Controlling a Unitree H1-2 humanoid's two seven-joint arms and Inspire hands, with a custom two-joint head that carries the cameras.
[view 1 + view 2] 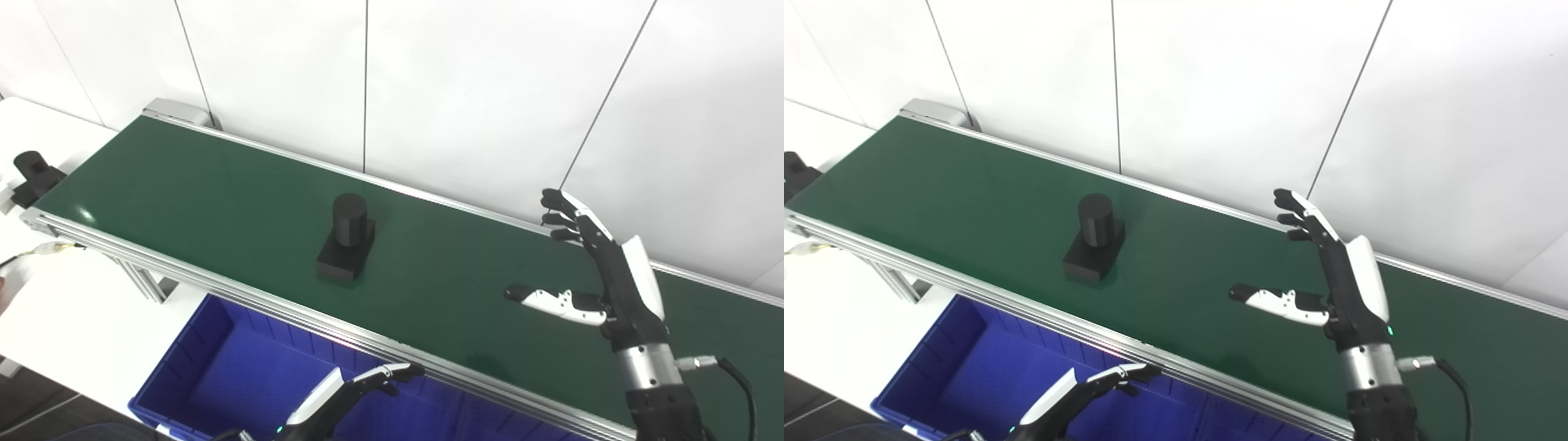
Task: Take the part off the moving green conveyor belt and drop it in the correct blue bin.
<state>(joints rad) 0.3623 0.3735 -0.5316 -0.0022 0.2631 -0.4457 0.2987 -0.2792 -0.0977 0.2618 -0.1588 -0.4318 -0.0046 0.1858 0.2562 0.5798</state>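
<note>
The part [348,244] was matte black: an upright cylinder on a square block, no readable markings, standing on the conveyor belt [184,184]. The right hand [603,269] was spread, holding nothing; the left hand [352,389] likewise.

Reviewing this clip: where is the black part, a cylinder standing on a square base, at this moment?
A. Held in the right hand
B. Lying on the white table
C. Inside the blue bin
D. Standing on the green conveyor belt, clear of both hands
D: the black part, a cylinder on a square base, stands upright on the green conveyor belt, with the open right hand off to its side and the left hand low over the blue bin.
</note>
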